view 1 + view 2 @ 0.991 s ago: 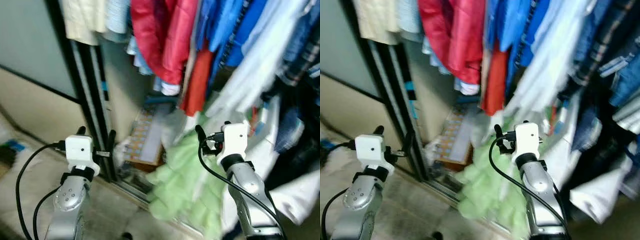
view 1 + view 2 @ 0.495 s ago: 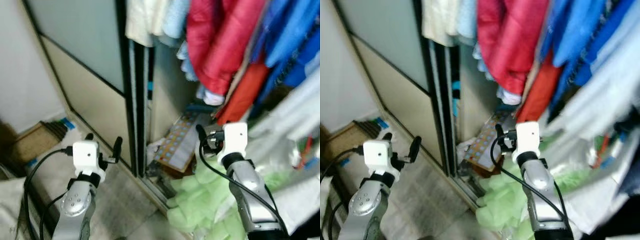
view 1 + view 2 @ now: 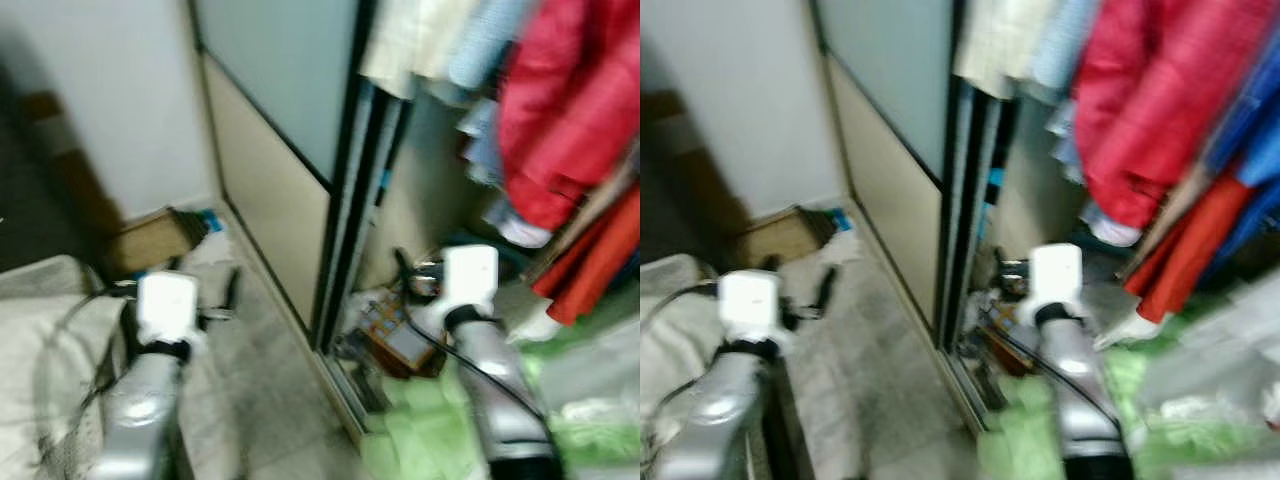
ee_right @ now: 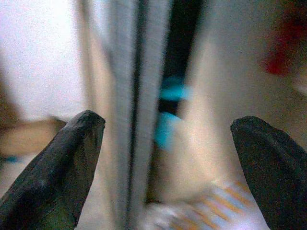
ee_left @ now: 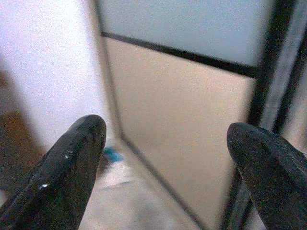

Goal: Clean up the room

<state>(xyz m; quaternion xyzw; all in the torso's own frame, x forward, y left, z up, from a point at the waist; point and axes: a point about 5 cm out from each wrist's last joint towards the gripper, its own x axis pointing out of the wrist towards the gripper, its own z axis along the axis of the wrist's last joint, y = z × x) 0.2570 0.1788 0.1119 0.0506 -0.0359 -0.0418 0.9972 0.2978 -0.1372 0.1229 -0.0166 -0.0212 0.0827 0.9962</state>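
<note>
Left eye view, blurred: the robot faces an open wardrobe with a sliding door (image 3: pixel 285 150) of frosted panel over beige panel in a black frame; inside hang a red jacket (image 3: pixel 570 120), a cream garment (image 3: pixel 405 45) and an orange-red one (image 3: pixel 605 260). On the wardrobe floor lie a patterned box or book (image 3: pixel 395 330) and, right and near, a heap of light green fabric (image 3: pixel 430 430). The left gripper (image 3: pixel 215 300) is held out over the grey floor with nothing in it, the right gripper (image 3: pixel 410 275) out toward the wardrobe base, also carrying nothing. Far left, against the white wall, sits a brown cardboard box (image 3: pixel 150 240), contents too blurred to tell, with a bed with a pale cover near left. Right eye view: same scene, green heap (image 3: pixel 1040 440) just beside the right arm. Left wrist view: fingers (image 5: pixel 67 177) spread wide, sliding door beyond. Right wrist view: fingers (image 4: pixel 57 167) spread wide, door frame and a blue tag (image 4: pixel 168 110) beyond. Judged step: searching for something to tidy, nothing picked. Next move likely calls for steadying the camera, choosing a loose item such as the green fabric, and lowering a gripper to it.
</note>
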